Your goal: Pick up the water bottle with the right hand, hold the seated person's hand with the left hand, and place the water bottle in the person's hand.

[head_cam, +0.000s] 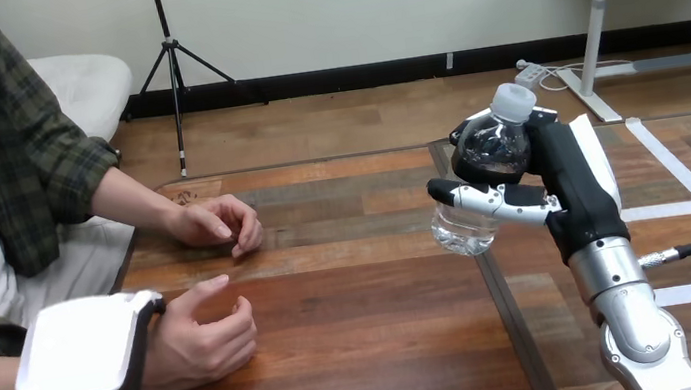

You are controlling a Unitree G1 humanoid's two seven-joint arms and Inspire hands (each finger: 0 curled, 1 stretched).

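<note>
The right hand [524,200] clamps the tilted water bottle [490,158] well right of the person's nearer hand [207,336], whose wrist [163,338] the left hand [92,365] clasps; the person's farther hand [216,224] rests on the table [365,293] just beyond.

You have a brown wooden plank table [392,350]; on its left rest the person's far hand [216,222] and the person's near hand [201,337], both loosely curled.
</note>
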